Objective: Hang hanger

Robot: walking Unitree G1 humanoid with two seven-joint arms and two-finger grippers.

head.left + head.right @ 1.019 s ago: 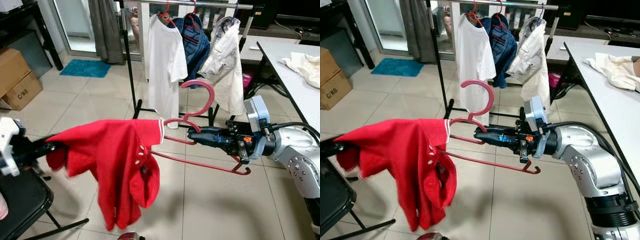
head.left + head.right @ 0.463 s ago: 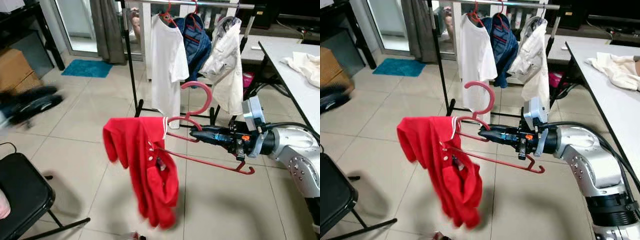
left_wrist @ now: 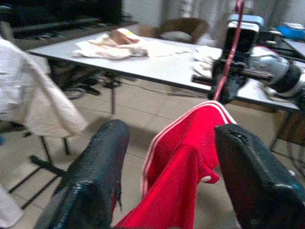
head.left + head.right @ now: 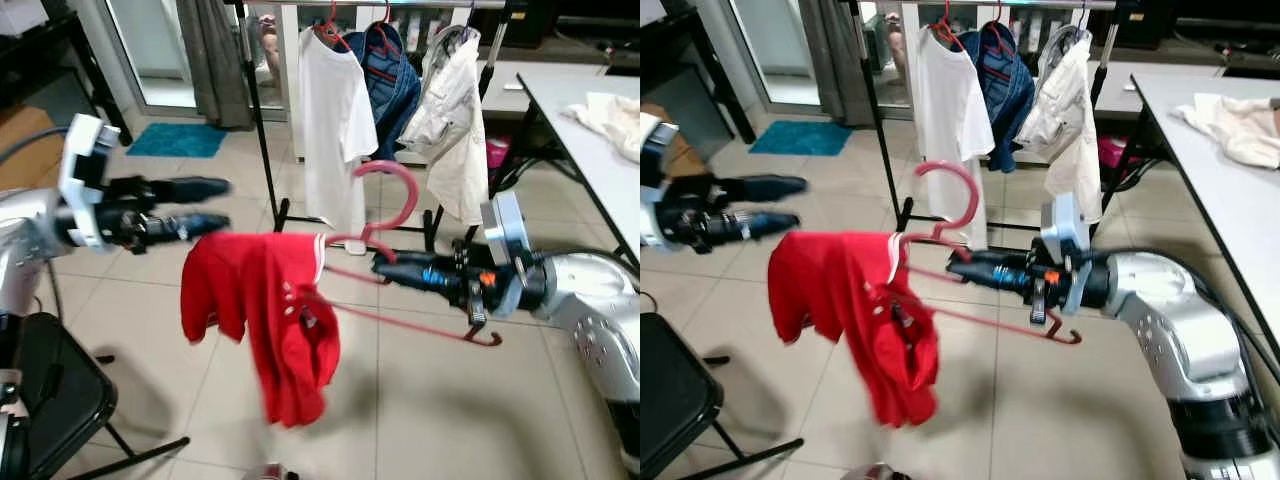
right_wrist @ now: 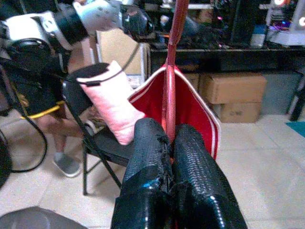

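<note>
- Since half a second ago the left gripper (image 4: 205, 205) has come into fuller view at the left, raised and reaching toward the red shirt (image 4: 265, 320), where before it was a dark blur further left; the shirt hangs a little more gathered than it did.
- Left eye view: the right gripper (image 4: 385, 266) is clamped on the red hanger (image 4: 385, 215) just below its hook, holding it out level in front of the robot; the red shirt droops from the hanger's left end; the left gripper's two fingers stand spread apart, just beside the shirt's shoulder and not touching it; behind stands the clothes rack (image 4: 262, 130) with a white shirt (image 4: 330, 120), a blue garment (image 4: 392, 85) and a pale jacket (image 4: 452, 130); a black chair (image 4: 50, 390) sits at lower left.
- Right eye view: the same scene; a white table (image 4: 1220, 150) runs along the right with a cream cloth (image 4: 1237, 130) lying on it; a blue mat (image 4: 800, 137) lies on the tiled floor by the doorway.
- Left wrist view: the two black fingers (image 3: 95, 176) are wide apart with the red shirt's collar between and beyond them; the right arm shows further off, against the table.
- Right wrist view: the fingers (image 5: 152, 157) are pressed together on the hanger's red stem; the shirt's white-trimmed collar is just past them; a pink cushion (image 5: 112, 107) rests on the chair.
</note>
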